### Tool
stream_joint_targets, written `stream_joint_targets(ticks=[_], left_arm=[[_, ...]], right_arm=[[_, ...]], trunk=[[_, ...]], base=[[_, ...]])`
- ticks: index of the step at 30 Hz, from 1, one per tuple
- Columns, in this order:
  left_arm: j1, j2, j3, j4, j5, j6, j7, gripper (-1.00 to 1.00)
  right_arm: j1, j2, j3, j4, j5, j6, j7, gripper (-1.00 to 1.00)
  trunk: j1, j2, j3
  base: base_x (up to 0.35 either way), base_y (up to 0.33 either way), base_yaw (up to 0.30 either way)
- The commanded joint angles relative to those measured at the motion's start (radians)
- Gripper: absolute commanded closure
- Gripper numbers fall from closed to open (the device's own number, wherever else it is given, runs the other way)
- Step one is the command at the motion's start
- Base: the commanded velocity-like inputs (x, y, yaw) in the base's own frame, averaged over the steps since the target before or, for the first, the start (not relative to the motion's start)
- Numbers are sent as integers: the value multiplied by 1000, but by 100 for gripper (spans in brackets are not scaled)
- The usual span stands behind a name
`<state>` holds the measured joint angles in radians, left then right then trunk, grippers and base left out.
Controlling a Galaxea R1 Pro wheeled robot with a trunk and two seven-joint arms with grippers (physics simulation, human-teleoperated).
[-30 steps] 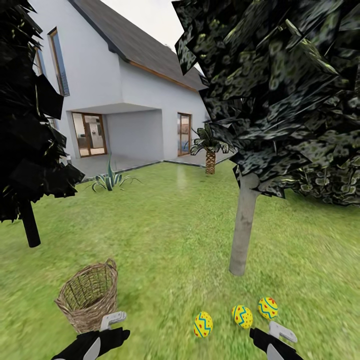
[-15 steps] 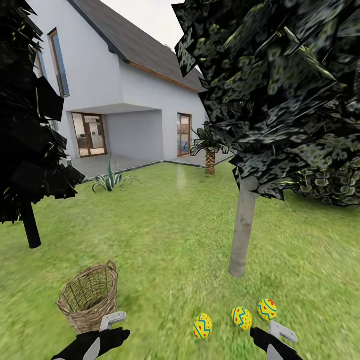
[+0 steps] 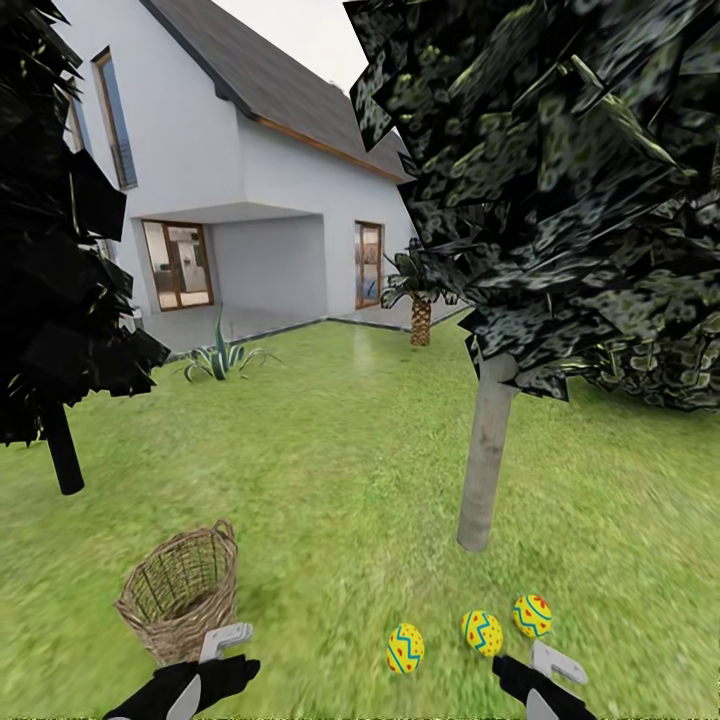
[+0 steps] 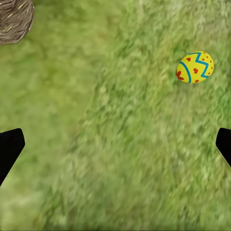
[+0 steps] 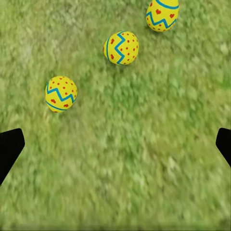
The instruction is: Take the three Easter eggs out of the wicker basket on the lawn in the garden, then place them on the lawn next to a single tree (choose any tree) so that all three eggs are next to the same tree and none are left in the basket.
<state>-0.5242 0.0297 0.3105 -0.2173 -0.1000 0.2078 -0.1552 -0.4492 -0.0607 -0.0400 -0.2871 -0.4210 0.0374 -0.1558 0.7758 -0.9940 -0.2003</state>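
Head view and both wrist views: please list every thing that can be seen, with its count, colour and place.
Easter eggs: three, yellow with blue zigzags and red dots, in a loose row on the grass near the pale trunk's foot.
Wicker basket: one, tan-brown, on the grass at the left; no egg shows inside.
Tree: one, pale grey trunk, dark mottled crown, right of centre.
Dark tree: one, black foliage, far left.
Palm: one, small, brown trunk, by the house.
Spiky plant: one, green, at the lawn's far edge.
House: one, white, dark roof, behind.
Lawn: green, all around.
Left gripper: black fingers, beside the basket.
Right gripper: black fingers, near the eggs.
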Motion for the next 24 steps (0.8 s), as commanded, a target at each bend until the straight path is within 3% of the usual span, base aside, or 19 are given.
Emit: stream_joint_targets(ticks=[1,24], left_arm=[[0,0,9,-2,-10,6,-6,-100],[0,-2,7,-2,-12,7,-6,-100]], right_arm=[[0,0,-3,-2,-2,4,-2,-100],[0,1,-3,-1,-2,6,-3,-100]], trunk=[[-4,6,0],[-92,167,34]], base=[[0,0,0],[0,0,0]])
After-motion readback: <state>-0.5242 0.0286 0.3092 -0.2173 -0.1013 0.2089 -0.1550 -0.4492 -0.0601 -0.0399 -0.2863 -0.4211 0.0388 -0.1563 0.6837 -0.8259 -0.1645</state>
